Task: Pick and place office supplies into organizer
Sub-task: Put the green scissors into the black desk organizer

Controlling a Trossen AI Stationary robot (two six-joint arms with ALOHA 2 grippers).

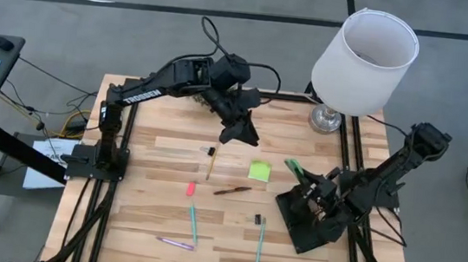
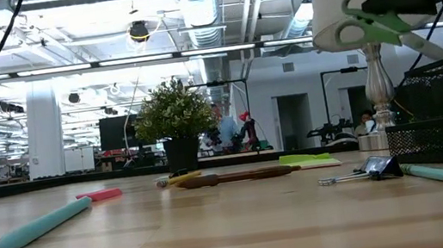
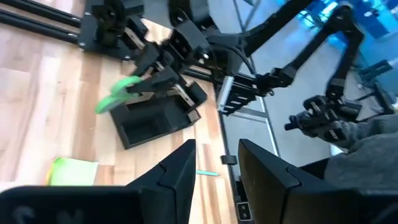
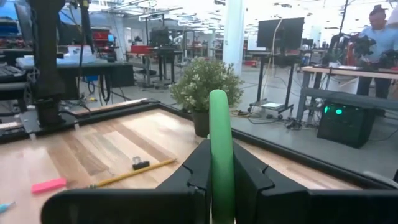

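The green-handled scissors (image 1: pixel 293 167) are gripped by the right end effector (image 1: pixel 319 195), whose fingers close narrowly on a green handle loop; that loop stands upright between the dark fingers in the right wrist view (image 4: pixel 219 155). The blades and the other handle stick out above the organizer (image 1: pixel 310 219), a black mesh tray with compartments lying at an angle.

Taking the organizer as landmark and going left to right: farthest to its left lie a purple pen (image 1: pixel 175 243), a pink eraser (image 1: pixel 191 188) and a teal pen (image 1: pixel 193 223). Nearer come a wooden pencil (image 1: pixel 210 165) with a small black clip (image 1: pixel 211 151) at its far end, then a dark brown pen (image 1: pixel 232 190). Close to the organizer's left are the lime-green sticky-note pad (image 1: pixel 259 170), a black binder clip (image 1: pixel 257 220) and a second teal pen (image 1: pixel 260 243). Behind the organizer stands a white-shaded table lamp (image 1: pixel 362 57).

The left end effector (image 1: pixel 241 133) hangs above the bench (image 1: pixel 146 218), beyond the pencil and well left of the organizer, its fingers partly apart and holding nothing. A small potted plant (image 2: pixel 174 122) stands at the bench's far edge.

The bench is pale wood planks in a black frame. Beyond it is a bright open workshop with exposed ceiling ducts, monitors and desks; a person (image 4: pixel 376 28) stands in the background.
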